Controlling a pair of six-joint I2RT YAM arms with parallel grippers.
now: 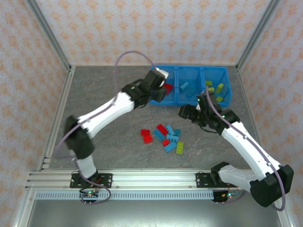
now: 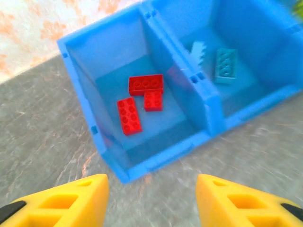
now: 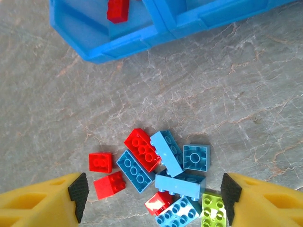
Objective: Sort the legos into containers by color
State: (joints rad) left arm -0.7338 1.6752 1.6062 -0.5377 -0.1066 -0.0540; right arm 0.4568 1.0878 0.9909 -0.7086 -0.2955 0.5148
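Note:
A long blue bin (image 1: 189,67) with three containers stands at the back. Its left compartment (image 2: 156,161) holds three red legos (image 2: 146,84), the middle one light blue legos (image 2: 226,66), the right one yellow-green legos (image 1: 215,90). My left gripper (image 1: 160,93) hangs open over the near wall of the left compartment, with nothing between its fingers (image 2: 151,189). A loose pile of legos (image 1: 165,137) lies mid-table: red (image 3: 142,149), light blue (image 3: 166,152) and yellow-green (image 3: 213,213). My right gripper (image 1: 185,113) is above the pile, open and empty (image 3: 154,194).
The grey table (image 1: 104,85) is fenced by patterned walls and metal posts (image 1: 47,33). A metal rail (image 1: 151,177) carrying both arm bases runs along the near edge. The bin's near wall (image 3: 123,47) lies just beyond the pile.

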